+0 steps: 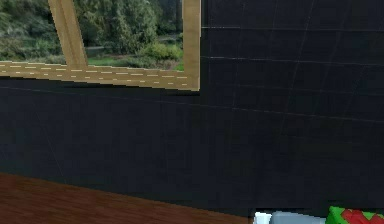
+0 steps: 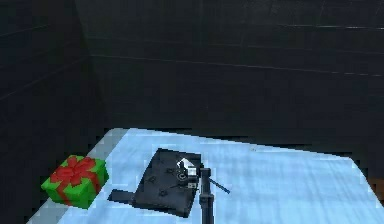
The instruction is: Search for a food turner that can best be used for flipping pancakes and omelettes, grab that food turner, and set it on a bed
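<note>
A bed (image 2: 290,180) with a pale blue cover spreads across the lower arm side view. My arm (image 2: 205,200) rises from the bottom edge over it, with the white marker squares (image 2: 185,164) at its far end. The gripper (image 2: 179,177) sits just left of them, in front of a dark flat slab (image 2: 160,185) lying on the cover. I cannot tell whether the gripper holds anything. A thin dark sliver (image 2: 218,187) pokes out to the right of the arm; its shape is too small to name.
A green gift box with a red ribbon (image 2: 75,178) sits on the bed's left part and shows again at the forward view's bottom right (image 1: 352,215). Dark walls stand behind the bed. A wood-framed window (image 1: 120,75) and a strip of wood floor (image 1: 90,200) lie ahead.
</note>
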{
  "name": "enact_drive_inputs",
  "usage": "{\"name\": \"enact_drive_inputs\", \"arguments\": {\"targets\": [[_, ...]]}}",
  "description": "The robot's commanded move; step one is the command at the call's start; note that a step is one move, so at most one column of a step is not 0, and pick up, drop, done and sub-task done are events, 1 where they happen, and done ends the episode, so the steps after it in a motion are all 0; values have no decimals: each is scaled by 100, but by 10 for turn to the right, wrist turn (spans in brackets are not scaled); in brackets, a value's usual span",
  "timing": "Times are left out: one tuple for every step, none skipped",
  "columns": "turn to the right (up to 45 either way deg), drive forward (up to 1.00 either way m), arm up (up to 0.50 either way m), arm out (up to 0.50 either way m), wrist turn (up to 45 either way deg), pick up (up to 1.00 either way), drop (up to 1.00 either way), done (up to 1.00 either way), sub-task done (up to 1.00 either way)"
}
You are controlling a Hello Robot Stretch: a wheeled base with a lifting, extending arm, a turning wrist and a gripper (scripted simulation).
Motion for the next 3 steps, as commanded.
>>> {"name": "enact_drive_inputs", "arguments": {"targets": [[0, 0, -32, 0, 0, 0, 0, 0, 0], [0, 0, 0, 0, 0, 0, 100, 0, 0], [0, 0, 10, 0, 0, 0, 0, 0, 0]]}}
